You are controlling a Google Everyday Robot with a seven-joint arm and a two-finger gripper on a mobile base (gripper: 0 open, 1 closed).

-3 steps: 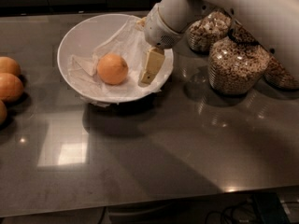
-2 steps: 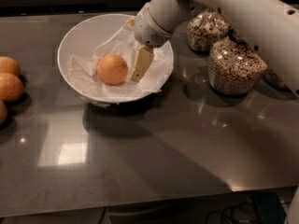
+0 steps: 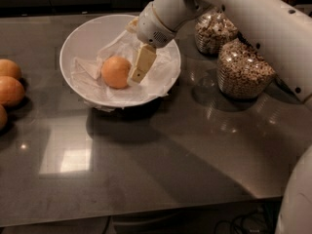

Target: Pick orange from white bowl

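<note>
The orange (image 3: pixel 116 72) lies on crumpled white paper inside the white bowl (image 3: pixel 83 35), left of the bowl's middle. My gripper (image 3: pixel 138 62) reaches down into the bowl from the upper right on a white arm. It is open and holds nothing. One cream fingertip (image 3: pixel 141 65) stands right against the orange's right side. The other finger is mostly hidden behind the white wrist (image 3: pixel 156 21).
Three more oranges (image 3: pixel 9 89) lie at the table's left edge. Two glass jars of cereal (image 3: pixel 243 72) stand right of the bowl, under the arm. The dark glossy table's front edge runs along the bottom.
The gripper has moved left inside the bowl, from near its right wall to right beside the orange. The orange and bowl have not moved.
</note>
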